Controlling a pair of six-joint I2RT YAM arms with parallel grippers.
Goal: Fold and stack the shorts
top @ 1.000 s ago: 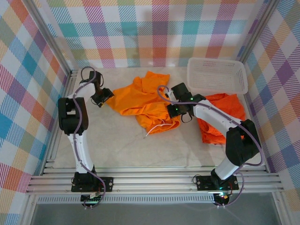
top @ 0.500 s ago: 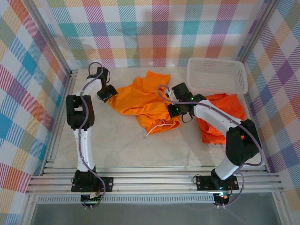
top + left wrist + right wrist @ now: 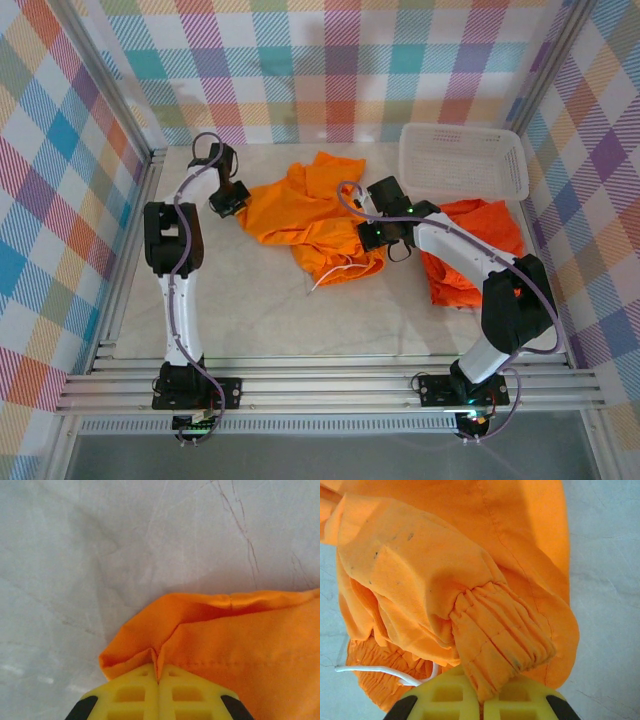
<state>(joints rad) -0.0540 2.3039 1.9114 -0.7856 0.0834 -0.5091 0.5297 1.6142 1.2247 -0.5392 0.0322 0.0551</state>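
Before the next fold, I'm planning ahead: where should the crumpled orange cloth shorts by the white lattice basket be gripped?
Probably the orange shorts' near corner, from the front: it lies free on bare table; the far edge lies close by the white basket.

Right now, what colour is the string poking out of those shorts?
White. The drawstring shows best in the right wrist view, lying against the bright orange shorts.

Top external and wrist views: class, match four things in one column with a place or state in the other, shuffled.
Things: 1 left gripper; 2 right gripper; 3 basket; 4 drawstring.
States: a far right corner; b shut on a gathered elastic waist; c white, trailing loose; d shut on a smooth edge of orange shorts.
Pairs: 1-d, 2-b, 3-a, 4-c.
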